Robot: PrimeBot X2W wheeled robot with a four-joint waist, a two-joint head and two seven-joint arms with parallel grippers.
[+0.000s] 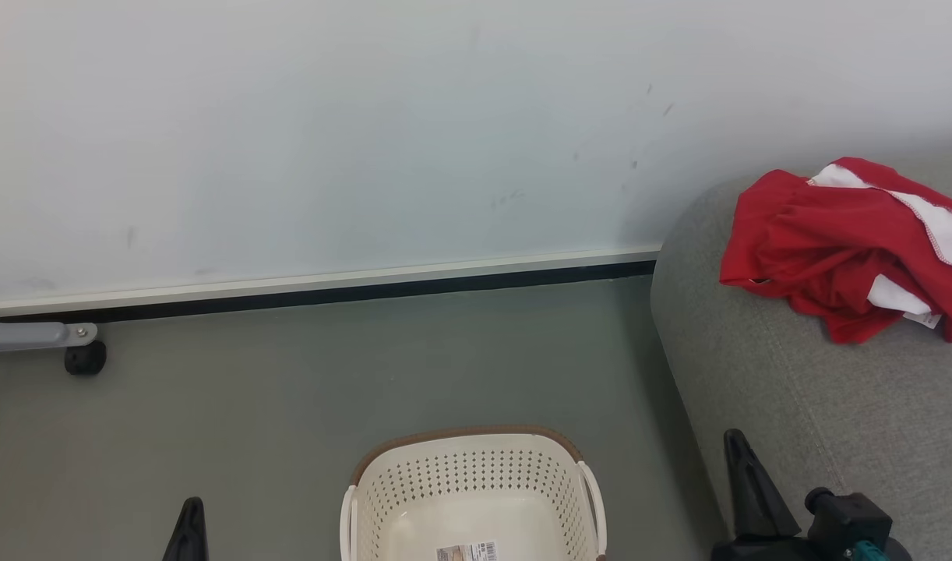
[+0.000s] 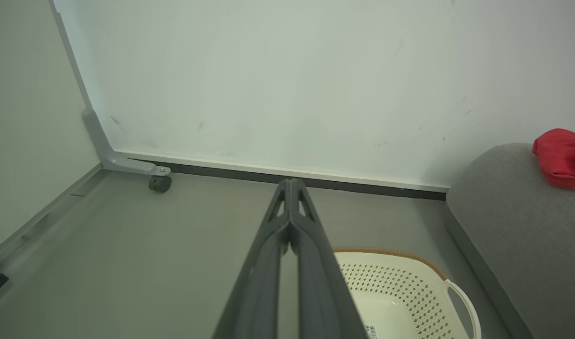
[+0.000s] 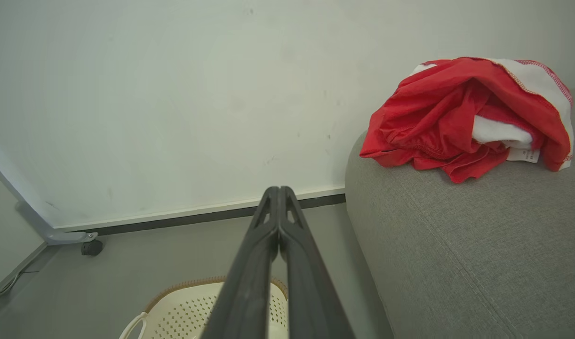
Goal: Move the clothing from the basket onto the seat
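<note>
The clothing lies in a crumpled heap on the seat, at about 2 o'clock in the head view, close to the seat's rounded far corner. It is soft red fabric with white panels, a white edge stitched in red along one fold, and a small white tag on its near side. The seat is broad, light-grey woven upholstery with rounded edges and a faint stitched seam, taking up the 3 to 5 o'clock side. The basket stands upright on the floor at 6 o'clock, near the seat's 9 o'clock side. It is oval and cream-white, with perforated walls, a brown rim and white side handles. A barcode label lies on its bare bottom.
</note>
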